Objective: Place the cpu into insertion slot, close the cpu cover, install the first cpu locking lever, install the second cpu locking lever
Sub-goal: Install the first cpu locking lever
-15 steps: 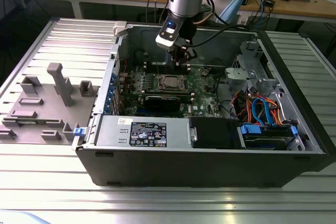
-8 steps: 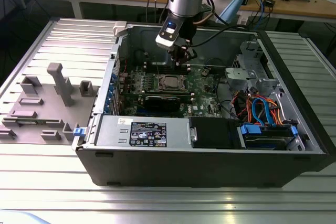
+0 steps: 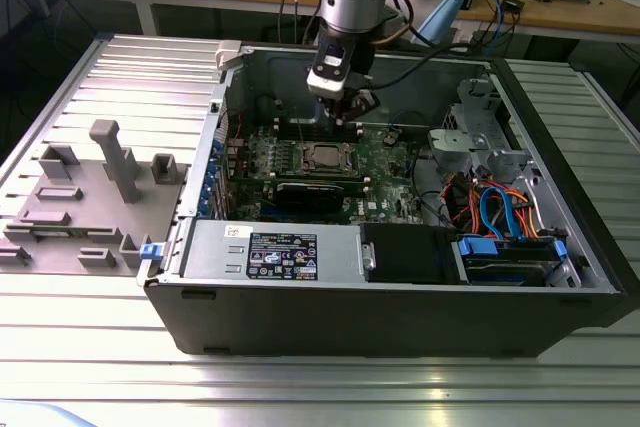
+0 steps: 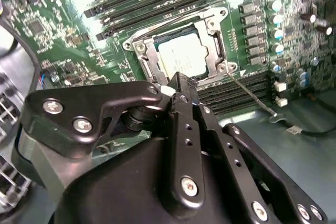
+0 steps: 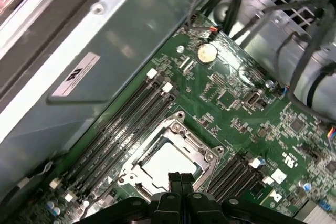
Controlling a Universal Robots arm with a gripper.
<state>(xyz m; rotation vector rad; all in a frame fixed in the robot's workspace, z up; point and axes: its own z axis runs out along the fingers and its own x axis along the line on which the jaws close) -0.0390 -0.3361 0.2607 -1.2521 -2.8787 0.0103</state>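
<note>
The cpu (image 4: 182, 56) lies flat in the insertion slot (image 4: 137, 47) on the green board, its silver top showing through the window of the cpu cover (image 4: 216, 51), which lies down over it. My gripper (image 4: 177, 83) hovers just off the socket's edge, shut with nothing between its fingers. A thin metal locking lever (image 4: 251, 94) runs out from the socket corner over the black memory slots, its hooked end free. In the first wrist view the gripper (image 5: 181, 178) sits over the edge of the cpu (image 5: 165, 162). In the exterior view the gripper (image 3: 350, 110) hangs above the cpu (image 3: 326, 157) inside the open case.
Long black memory slots (image 5: 123, 124) flank the socket. The case wall (image 3: 270, 67) stands behind it. Drive bays and coloured cables (image 3: 495, 212) fill the exterior view's right, a power supply (image 3: 275, 252) the front. A grey fixture (image 3: 95, 197) lies outside at the exterior view's left.
</note>
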